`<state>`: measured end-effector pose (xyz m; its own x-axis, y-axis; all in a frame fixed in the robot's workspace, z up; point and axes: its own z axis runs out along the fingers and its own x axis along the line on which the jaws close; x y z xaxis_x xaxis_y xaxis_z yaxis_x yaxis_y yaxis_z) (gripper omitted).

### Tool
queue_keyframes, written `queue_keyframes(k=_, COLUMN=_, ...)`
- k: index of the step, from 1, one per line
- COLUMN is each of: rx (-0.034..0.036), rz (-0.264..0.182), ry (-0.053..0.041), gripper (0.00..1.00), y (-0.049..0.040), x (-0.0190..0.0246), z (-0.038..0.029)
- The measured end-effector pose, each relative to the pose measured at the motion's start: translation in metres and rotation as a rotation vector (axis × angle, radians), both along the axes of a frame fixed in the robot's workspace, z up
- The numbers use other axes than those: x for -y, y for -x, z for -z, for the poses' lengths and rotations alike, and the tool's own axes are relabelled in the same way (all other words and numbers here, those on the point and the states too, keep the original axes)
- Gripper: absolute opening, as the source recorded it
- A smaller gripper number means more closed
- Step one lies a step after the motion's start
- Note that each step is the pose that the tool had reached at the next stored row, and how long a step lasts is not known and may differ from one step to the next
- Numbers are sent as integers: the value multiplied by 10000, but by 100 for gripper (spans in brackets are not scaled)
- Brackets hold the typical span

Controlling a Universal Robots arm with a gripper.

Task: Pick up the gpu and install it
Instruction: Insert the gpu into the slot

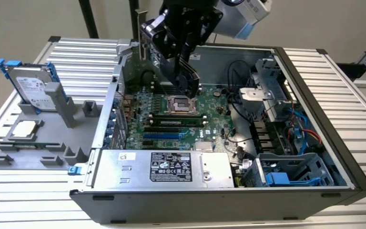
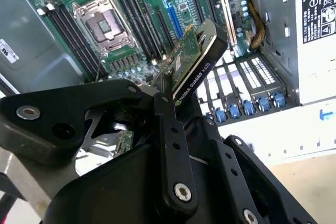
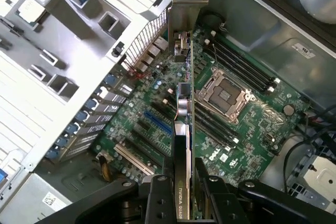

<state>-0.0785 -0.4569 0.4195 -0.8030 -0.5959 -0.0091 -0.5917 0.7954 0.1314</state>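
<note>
One black gripper (image 3: pixel 182 182) clamps the gpu (image 3: pixel 182 103), a green card with black cooler and silver bracket, above the green motherboard (image 3: pixel 236 124) in the open grey case (image 1: pixel 202 205), long axis running out from the grip, bracket toward the rear wall (image 3: pixel 131 45).

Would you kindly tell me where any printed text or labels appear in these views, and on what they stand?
gpu: white lettering along its black cooler edge.
power supply: white label, print too small to read.
case wall sticker: too blurred to read.
</note>
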Motion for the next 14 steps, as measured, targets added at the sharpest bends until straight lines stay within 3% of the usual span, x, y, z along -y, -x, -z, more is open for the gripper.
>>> queue_keyframes(k=14, rx=0, rz=-1126, ry=0, gripper=0, y=-17, x=0, z=0)
